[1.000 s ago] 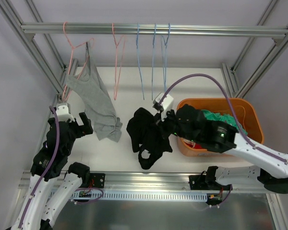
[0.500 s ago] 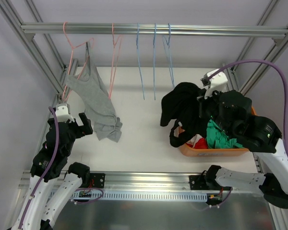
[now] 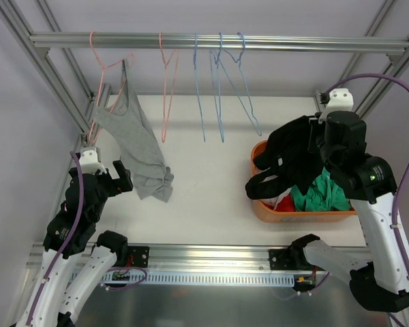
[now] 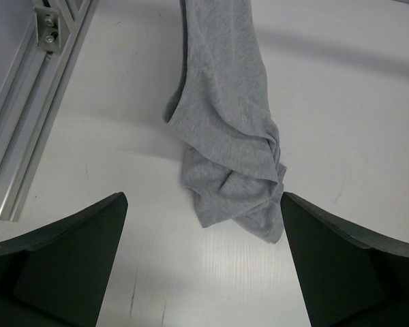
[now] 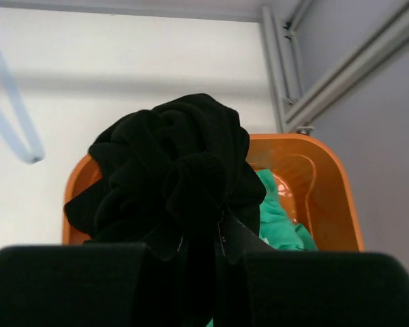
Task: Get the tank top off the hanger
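A grey tank top (image 3: 133,146) hangs by a strap from a pink hanger (image 3: 109,68) on the rail at the left, and its lower end (image 4: 225,136) is bunched on the white table. My left gripper (image 3: 103,178) sits just left of that bunch, well above the table. It is open (image 4: 203,204), with nothing between its fingers. My right gripper (image 3: 315,146) is shut on a black tank top (image 3: 290,153), which hangs crumpled above the orange basket (image 3: 300,212). In the right wrist view the black cloth (image 5: 170,157) bulges out from the closed fingers (image 5: 203,235).
The orange basket (image 5: 327,191) holds green cloth (image 3: 324,194) and other clothes. Three empty blue hangers (image 3: 218,88) and one empty pink hanger (image 3: 167,88) hang from the rail (image 3: 293,44). Aluminium frame posts stand at both sides.
My right arm has carried the black tank top from the middle of the table rightward and up, over the basket. The blue hangers have swung. The left arm has not moved.
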`<act>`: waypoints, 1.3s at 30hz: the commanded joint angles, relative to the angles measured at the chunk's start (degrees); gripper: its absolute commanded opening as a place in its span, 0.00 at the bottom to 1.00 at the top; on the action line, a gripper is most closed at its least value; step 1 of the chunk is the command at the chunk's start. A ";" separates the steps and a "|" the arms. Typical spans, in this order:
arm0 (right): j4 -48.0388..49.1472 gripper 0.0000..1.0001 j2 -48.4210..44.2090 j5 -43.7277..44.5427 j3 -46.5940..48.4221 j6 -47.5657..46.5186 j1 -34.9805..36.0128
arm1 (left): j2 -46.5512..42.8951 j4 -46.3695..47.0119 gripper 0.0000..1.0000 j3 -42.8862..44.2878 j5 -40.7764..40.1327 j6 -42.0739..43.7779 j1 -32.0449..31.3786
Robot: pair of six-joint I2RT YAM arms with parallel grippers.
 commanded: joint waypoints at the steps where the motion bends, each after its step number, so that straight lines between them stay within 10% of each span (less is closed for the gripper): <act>1: 3.02 0.00 -1.07 -0.87 0.13 -1.11 -5.60 | 0.15 1.94 0.99 -0.36 1.29 0.06 -0.37; 11: 6.97 0.00 -2.29 -13.33 -9.00 4.15 -7.63 | 0.15 2.29 0.99 -0.45 1.99 0.24 -0.37; 22: 27.01 0.00 -5.39 -24.95 -45.37 21.73 -3.24 | -1.95 2.29 0.99 -0.45 -1.26 -0.81 -0.28; 32: 29.39 0.00 8.43 -20.03 -45.86 21.65 -3.33 | -3.89 2.03 0.99 1.47 -4.43 -2.84 -0.20; 34: 27.64 0.06 4.85 -19.51 -44.01 21.39 -3.33 | -3.10 1.85 0.99 3.58 -3.37 -1.87 -0.28; 39: 16.13 0.57 -0.54 -14.68 -31.82 16.66 -3.32 | 4.70 -0.60 0.99 17.54 -0.38 -1.52 -0.20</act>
